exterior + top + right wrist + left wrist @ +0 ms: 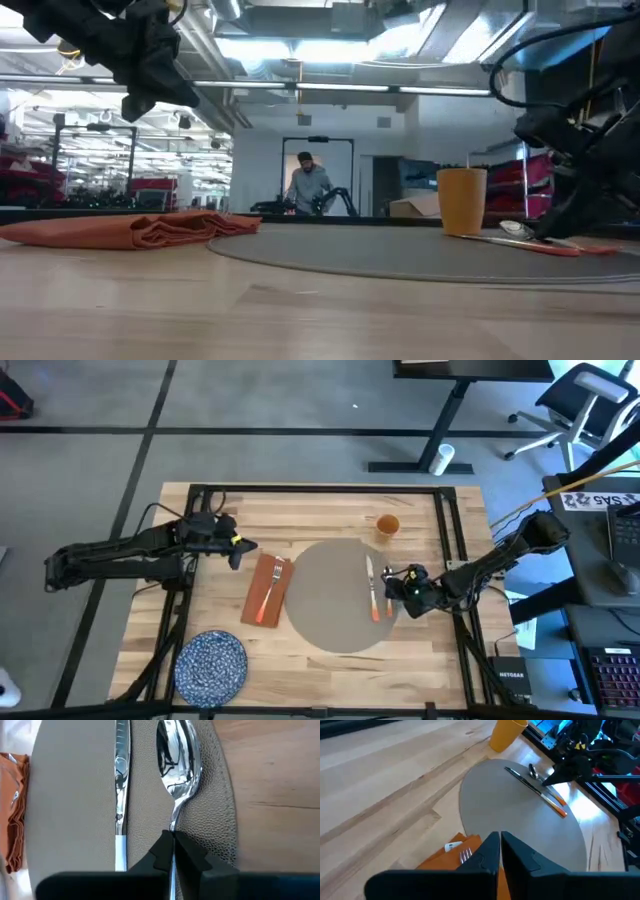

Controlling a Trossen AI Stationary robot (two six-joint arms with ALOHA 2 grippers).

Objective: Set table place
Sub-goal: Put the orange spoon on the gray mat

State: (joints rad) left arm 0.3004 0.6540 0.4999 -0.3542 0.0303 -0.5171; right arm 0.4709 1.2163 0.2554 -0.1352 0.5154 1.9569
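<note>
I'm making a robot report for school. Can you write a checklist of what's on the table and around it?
Surface: wood table.
Job's things: grey mat in the middle, knife and spoon on its right edge; plate off the mat at the near left corner; fork on napkin left of the mat; cup beyond it.
Clutter: black NETGEAR box at the near right corner.
Grippers: left gripper shut, above the napkin; right gripper shut on spoon's handle.
Cables: along both arms.
Surroundings: person, desks, chair.
</note>
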